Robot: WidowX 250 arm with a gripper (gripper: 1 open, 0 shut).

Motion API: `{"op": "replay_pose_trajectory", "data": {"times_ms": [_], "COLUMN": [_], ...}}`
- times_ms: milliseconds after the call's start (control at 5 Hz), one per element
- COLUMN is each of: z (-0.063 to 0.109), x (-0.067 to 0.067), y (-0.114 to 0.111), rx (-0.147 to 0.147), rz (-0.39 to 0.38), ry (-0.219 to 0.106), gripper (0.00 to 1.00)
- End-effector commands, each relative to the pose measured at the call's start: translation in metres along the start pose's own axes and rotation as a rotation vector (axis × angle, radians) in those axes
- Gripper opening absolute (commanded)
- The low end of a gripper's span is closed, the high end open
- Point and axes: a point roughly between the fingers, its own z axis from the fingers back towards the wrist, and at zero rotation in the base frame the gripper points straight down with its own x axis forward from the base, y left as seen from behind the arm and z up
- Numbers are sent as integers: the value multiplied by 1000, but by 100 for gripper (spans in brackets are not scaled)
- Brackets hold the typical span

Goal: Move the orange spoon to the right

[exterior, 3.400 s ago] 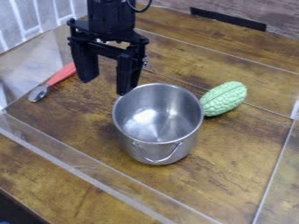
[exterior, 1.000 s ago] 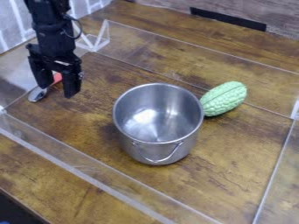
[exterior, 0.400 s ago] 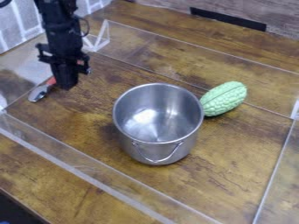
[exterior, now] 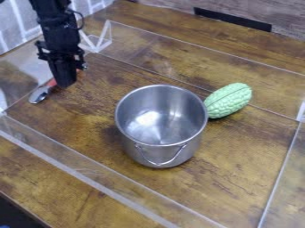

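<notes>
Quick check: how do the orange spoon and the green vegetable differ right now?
The orange spoon is slim; the green vegetable is plump and bumpy. The spoon lies left of the steel pot with the gripper down at its handle; the vegetable lies right of the pot, away from the gripper. Both rest on the wooden table.

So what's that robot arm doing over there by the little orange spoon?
The black robot gripper points straight down at the left side of the wooden table, with its fingers pinched together right at the small orange-handled spoon. The spoon lies on the table and is not yet lifted or moved to the right. The shiny steel pot and the bumpy green vegetable sit untouched.
</notes>
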Motion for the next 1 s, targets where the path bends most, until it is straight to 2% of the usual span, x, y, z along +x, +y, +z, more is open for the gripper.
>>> {"op": "replay_pose_trajectory", "data": {"times_ms": [0, 400, 800], "z": [17, 36, 82], "x": [3, -22, -25], "y": [10, 24, -1], "rx": [-8, -76, -49], "rz": [9, -113, -66], "ry": [-41, 5, 6], "gripper": [0, 0, 0]}}
